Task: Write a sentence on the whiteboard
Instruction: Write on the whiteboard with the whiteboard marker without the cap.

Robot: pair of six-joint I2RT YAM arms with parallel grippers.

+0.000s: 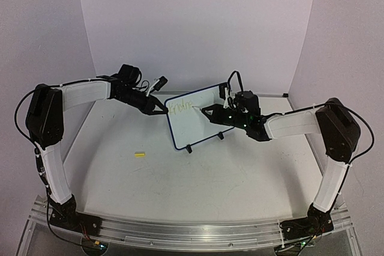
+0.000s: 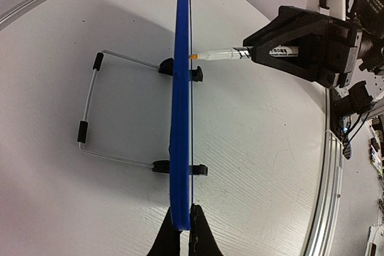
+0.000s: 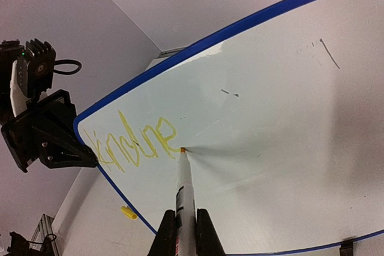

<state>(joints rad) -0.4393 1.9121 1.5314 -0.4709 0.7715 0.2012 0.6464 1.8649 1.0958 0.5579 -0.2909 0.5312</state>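
Reading "kindne" — sentence [image 3: 135, 145] on whiteboard [image 3: 288, 118].

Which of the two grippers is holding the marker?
The right gripper: it is shut on the marker, tip on the whiteboard. The left gripper clamps the whiteboard's edge instead.

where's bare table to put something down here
Widest bare table: the near stretch between the whiteboard and the table's near edge, right of the yellow cap. Crowded at the whiteboard, where the left claw and right claw meet.
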